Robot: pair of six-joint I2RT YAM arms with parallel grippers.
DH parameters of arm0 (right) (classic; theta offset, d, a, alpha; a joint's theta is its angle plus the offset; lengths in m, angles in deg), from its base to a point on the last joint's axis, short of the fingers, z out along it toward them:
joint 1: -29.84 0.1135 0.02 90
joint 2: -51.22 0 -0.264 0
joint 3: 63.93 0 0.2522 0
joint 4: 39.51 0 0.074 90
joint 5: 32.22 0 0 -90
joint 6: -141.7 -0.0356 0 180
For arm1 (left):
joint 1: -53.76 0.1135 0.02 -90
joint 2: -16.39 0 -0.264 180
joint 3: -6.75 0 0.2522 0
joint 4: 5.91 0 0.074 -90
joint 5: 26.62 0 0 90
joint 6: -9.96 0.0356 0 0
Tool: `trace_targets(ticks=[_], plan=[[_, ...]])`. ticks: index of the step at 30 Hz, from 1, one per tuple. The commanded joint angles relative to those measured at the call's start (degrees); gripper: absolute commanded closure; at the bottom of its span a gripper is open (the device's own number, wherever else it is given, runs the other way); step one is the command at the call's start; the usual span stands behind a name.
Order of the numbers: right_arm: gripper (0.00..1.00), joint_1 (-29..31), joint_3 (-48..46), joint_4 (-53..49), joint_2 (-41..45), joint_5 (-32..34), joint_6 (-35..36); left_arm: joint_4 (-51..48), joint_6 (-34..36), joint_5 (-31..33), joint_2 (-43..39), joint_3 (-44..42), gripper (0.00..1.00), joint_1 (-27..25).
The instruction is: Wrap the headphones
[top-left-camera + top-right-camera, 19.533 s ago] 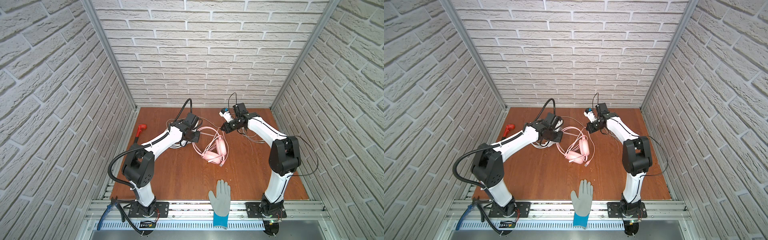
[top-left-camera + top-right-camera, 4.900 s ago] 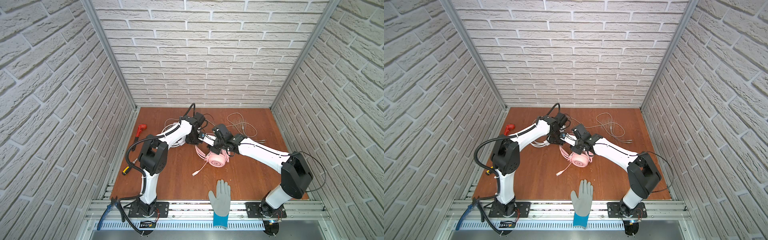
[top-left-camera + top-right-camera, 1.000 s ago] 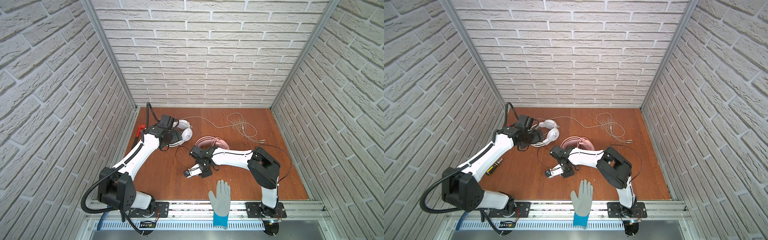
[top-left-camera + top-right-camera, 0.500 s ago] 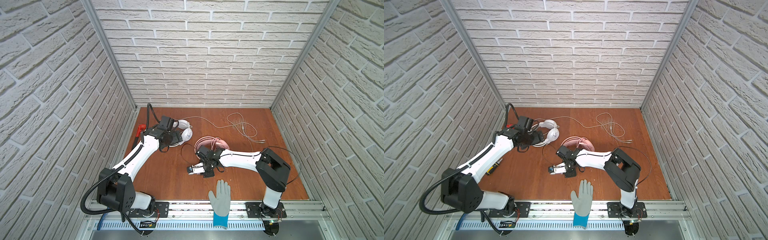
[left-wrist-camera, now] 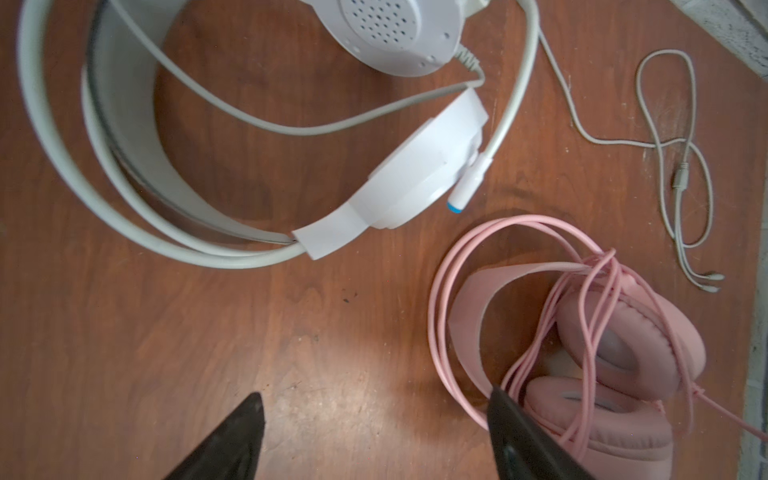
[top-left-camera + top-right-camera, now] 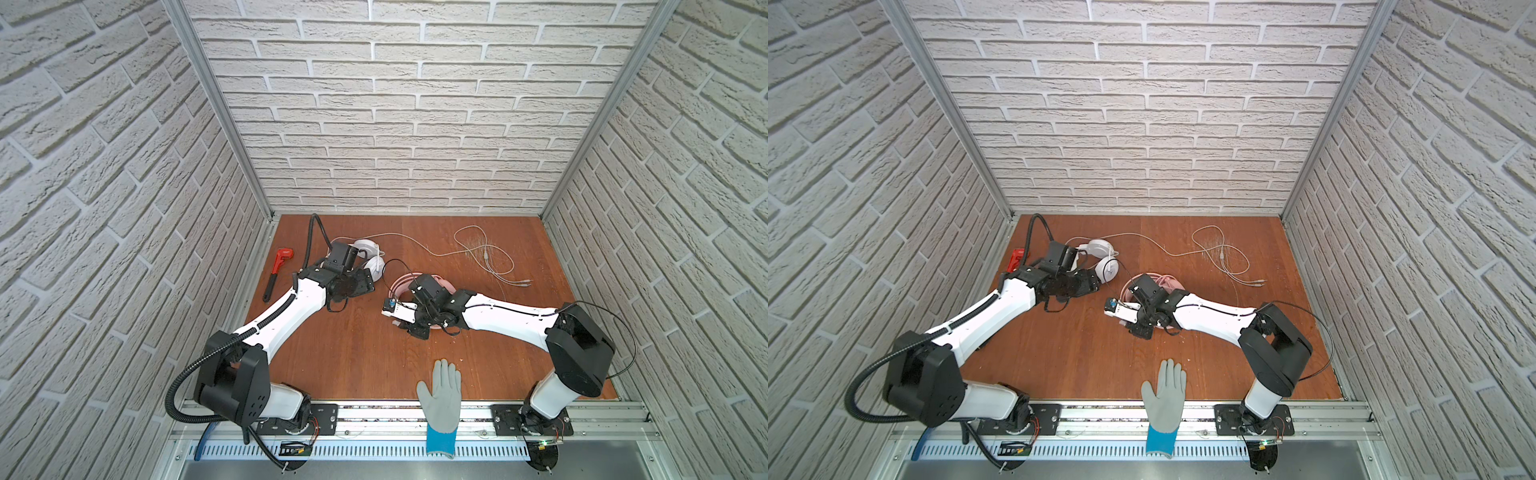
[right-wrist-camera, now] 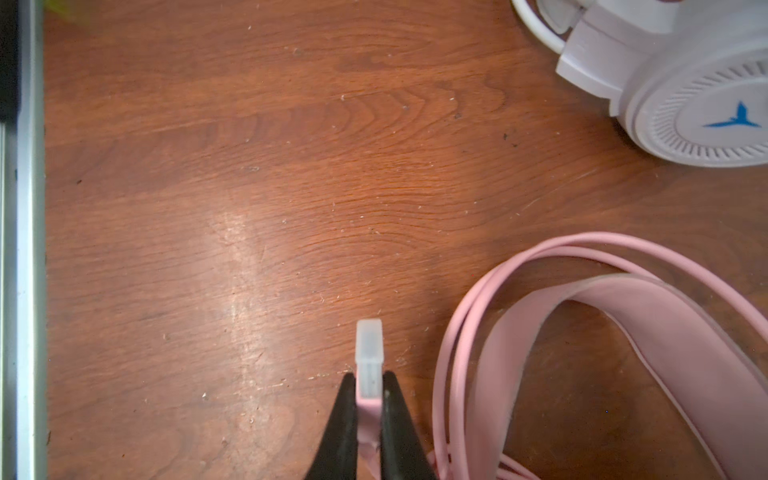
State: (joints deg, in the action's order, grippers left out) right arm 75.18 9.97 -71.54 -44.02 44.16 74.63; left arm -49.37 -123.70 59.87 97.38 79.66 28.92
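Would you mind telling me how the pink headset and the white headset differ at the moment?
Cable: the pink headset has its pink cable looped around it; the white headset has its white cable trailing loose over the table.
Plug: the pink plug is pinched in the right end effector; the white headset's plugs lie free.
Earcups: the pink headset's sit together, the white headset's apart.
Both lie on the table.

Headsets: two, white headset (image 6: 376, 266) and pink headset (image 5: 631, 332), both beyond the glove (image 6: 442, 395). Gloves: one. Wrenches: one, red wrench (image 6: 277, 270). Arms: two, left arm (image 6: 291, 309) and right arm (image 6: 507, 320).
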Motion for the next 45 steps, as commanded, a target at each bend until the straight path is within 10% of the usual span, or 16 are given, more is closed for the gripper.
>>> trace_targets(ticks=[1,45], plan=[[0.94,-0.68,-0.23,2.73,1.86,0.39,-6.09,4.32,-0.55,-1.22,1.97,-0.71,0.2,-0.95],[0.94,-2.96,20.15,-18.2,-14.29,21.97,-43.41,3.86,0.06,-0.12,3.76,0.44,0.33,-2.85]])
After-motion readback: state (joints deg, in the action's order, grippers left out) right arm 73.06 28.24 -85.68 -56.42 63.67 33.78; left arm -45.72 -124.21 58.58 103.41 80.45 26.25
